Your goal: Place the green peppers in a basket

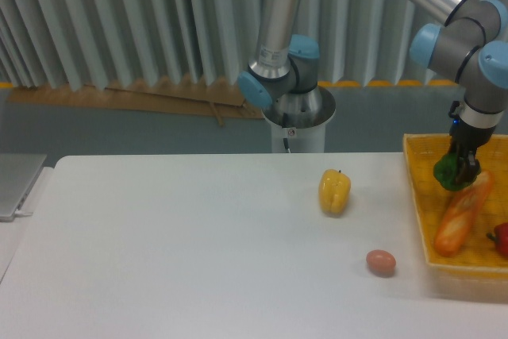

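The basket (416,196) was cut off at the right edge; the green pepper (447,172) was partly hidden by the gripper (463,166).

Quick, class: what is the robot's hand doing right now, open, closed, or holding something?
Hand: closed on the green pepper, holding it over the yellow basket.

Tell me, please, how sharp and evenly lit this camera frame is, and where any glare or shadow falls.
Fixed camera: soft, slightly blurred overall; even, flat light; white table bright, with faint shadows under yellow pepper and egg; a highlight streak on the metal arm tube; green pepper in the gripper reads dark, detail lost.
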